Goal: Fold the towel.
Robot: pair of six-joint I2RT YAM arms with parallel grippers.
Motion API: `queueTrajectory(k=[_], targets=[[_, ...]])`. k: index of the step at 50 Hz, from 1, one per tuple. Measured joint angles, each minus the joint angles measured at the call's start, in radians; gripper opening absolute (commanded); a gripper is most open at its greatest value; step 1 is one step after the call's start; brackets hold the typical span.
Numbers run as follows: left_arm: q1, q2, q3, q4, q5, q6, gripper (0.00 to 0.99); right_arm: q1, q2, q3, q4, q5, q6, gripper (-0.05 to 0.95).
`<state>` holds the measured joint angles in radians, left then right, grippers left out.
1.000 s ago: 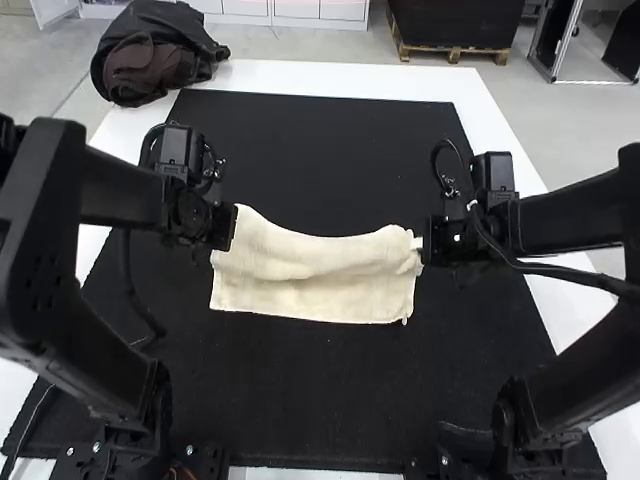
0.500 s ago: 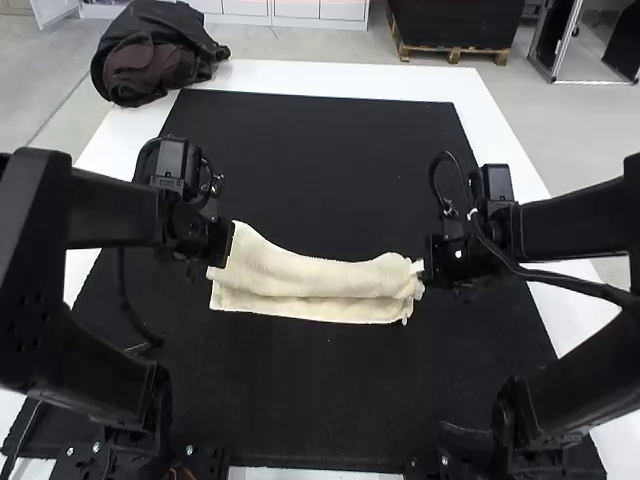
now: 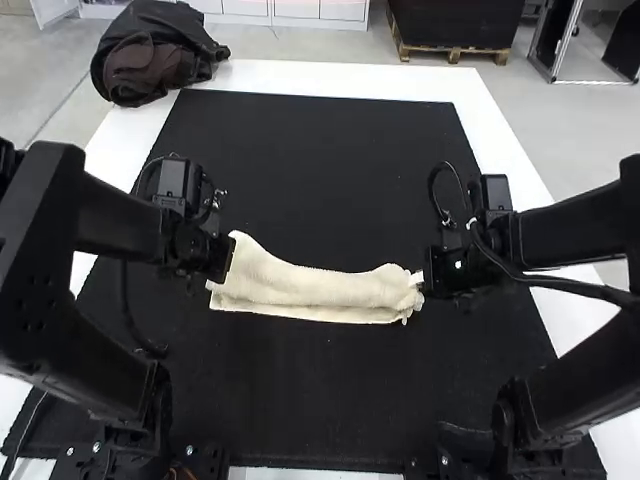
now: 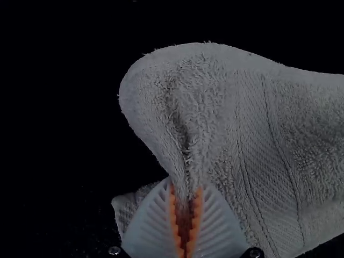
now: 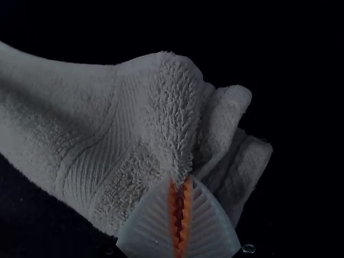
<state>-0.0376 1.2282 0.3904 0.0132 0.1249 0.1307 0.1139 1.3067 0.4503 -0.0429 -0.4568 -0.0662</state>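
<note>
While the left pincer was closed on one end of the cream towel, the right pincer was closed on the opposite end, each with a pinch of cloth between its orange pads. The towel lay between the two pincers, its upper part in a soft, loose fold over a flatter layer. Just beside the left pincer's fingers, a corner of that lower layer poked out; next to the right pincer, rounded folds sat one over another. Below both pincers, a black mat covered much of the white tabletop, and a dark fabric bundle rested well beyond the left pincer.
</note>
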Motion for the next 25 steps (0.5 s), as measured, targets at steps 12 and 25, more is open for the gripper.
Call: queueTrajectory(k=[12,25], targets=[[0.0,0.032,-0.029,0.076,-0.002,0.019,0.023,0.0,0.08,0.0,0.05,0.005,-0.013,-0.02],[0.0,0.093,-0.06,0.142,-0.014,0.046,0.195,0.0,0.145,0.0,0.089,0.025,-0.027,0.19]])
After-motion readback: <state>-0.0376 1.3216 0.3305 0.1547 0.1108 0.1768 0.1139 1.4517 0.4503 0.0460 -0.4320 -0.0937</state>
